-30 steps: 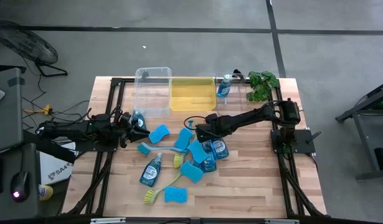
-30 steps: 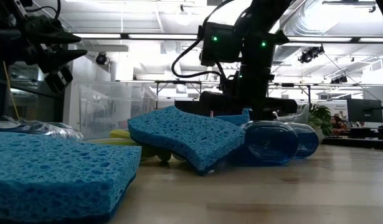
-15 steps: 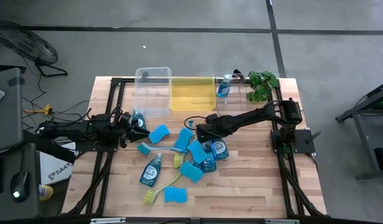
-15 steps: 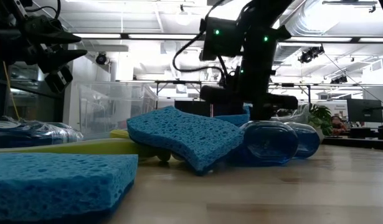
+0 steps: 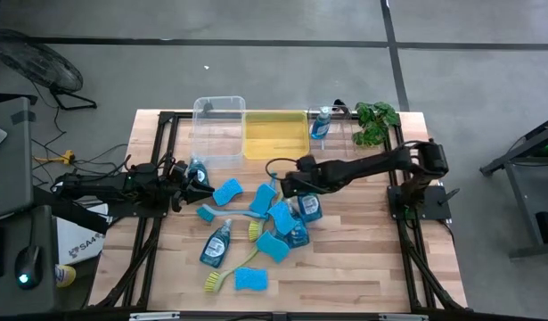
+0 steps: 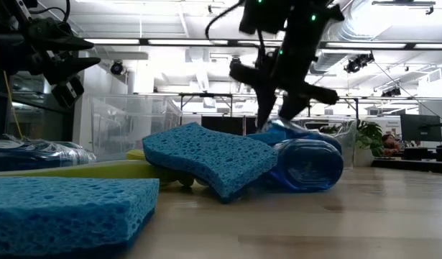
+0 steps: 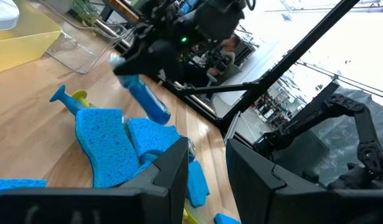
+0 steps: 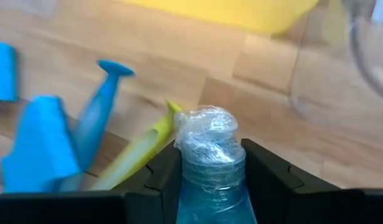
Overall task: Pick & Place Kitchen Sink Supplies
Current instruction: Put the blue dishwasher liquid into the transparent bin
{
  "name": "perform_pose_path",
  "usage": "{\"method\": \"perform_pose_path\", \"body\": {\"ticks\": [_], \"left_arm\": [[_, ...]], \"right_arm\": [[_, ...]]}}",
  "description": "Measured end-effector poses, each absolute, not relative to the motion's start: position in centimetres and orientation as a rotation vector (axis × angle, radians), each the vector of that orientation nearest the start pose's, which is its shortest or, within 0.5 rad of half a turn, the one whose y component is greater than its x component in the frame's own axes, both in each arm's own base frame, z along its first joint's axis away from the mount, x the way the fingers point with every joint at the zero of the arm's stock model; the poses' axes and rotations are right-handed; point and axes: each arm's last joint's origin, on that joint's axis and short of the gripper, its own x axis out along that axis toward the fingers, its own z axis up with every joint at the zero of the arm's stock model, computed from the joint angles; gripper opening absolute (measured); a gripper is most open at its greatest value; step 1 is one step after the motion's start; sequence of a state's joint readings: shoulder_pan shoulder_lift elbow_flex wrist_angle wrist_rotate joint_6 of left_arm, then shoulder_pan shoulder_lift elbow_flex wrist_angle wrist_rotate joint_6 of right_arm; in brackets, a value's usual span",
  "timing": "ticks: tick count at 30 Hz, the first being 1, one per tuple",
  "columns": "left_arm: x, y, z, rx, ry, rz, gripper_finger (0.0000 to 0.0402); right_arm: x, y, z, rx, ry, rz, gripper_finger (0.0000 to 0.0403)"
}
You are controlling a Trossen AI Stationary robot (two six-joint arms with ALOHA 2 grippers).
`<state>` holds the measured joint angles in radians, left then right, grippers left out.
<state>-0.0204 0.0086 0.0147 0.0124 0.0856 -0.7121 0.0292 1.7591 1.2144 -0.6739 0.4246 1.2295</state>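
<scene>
At the left side of the wooden surface [image 5: 363,259], the left hand [image 5: 205,186] hovers just beside a blue sponge [image 5: 226,192], with a soap bottle [image 5: 197,169] close by on its far side; its fingers [image 7: 166,171] stand slightly apart with nothing between them. Nearer and a little right lie another soap bottle [image 5: 216,243], a yellow-green dish brush [image 5: 222,278] and a second flat sponge [image 5: 250,279]. At the middle, the right hand [image 5: 290,186] is clamped on the neck of a dish soap bottle [image 5: 307,206], its wrapped cap [image 8: 208,133] showing between the fingers in the right wrist view. In the low view that bottle [image 6: 296,129] looks tilted, cap end raised toward the hand, its body slanting down to a bottle lying on the pile [image 6: 307,163]. The held bottle's long axis runs roughly across the arm. The yellow bin [image 5: 275,135] and the clear bin [image 5: 217,130] sit on the far side of the hand, the yellow one nearer, but the carry probably goes away and slightly right. One more bottle [image 5: 320,123] stands at the far edge by the plant [image 5: 373,120].
</scene>
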Motion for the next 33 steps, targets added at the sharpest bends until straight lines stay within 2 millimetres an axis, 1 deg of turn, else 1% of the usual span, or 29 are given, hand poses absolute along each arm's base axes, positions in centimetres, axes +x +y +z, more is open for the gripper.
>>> {"method": "perform_pose_path", "body": {"ticks": [11, 22, 27, 33], "left_arm": [[9.7, -0.4, 16.9, -0.711, 0.02, -0.108, 0.0105], [9.7, -0.4, 16.9, -0.711, 0.02, -0.107, 0.0105], [9.7, -0.4, 16.9, -0.711, 0.02, -0.107, 0.0105], [9.7, -0.4, 16.9, -0.711, 0.02, -0.108, 0.0105]], "right_arm": [[33.7, 0.9, 23.5, 0.698, 0.578, -0.969, 0.0134], [33.1, 1.1, 25.7, 0.576, 0.426, -1.006, 0.0134], [32.2, 0.8, 26.8, 0.503, 0.377, -1.058, 0.0134], [30.4, 0.5, 28.3, 0.425, 0.329, -1.133, 0.0134]]}}
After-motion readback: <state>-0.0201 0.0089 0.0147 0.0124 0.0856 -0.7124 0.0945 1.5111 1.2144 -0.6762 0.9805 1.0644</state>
